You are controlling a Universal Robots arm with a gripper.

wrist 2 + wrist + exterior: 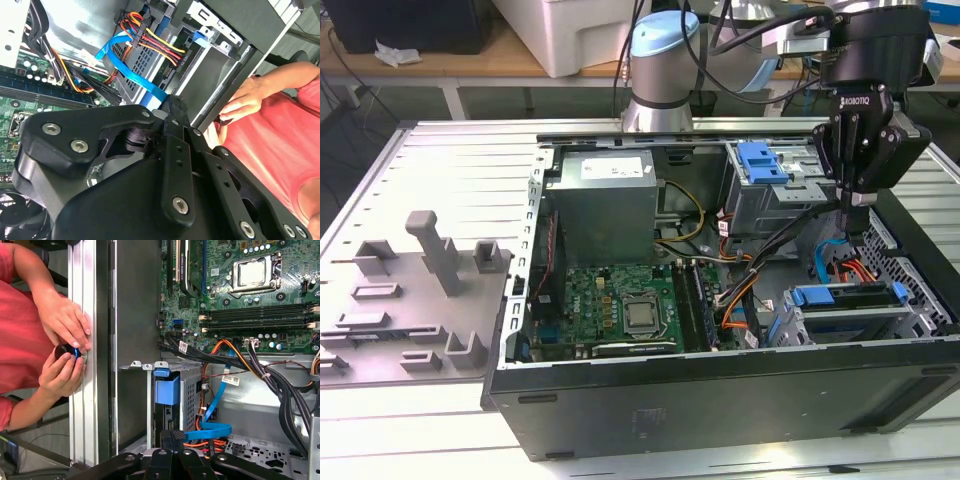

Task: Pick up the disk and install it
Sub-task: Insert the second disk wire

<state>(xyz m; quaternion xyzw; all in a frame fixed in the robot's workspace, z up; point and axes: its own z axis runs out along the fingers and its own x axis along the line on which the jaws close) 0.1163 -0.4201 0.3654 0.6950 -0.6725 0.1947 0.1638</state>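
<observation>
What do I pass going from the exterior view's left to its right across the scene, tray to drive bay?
Grey fixture tray → power supply box → motherboard CPU socket → orange and black cable bundle → gripper above the drive bay → blue-framed disk sitting in its cage.

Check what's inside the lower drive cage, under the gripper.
A blue-framed disk sits in the drive cage, blue tab showing. The cage walls hide its rear connectors. The gripper hangs above, fingers closed on a blue cable.
</observation>
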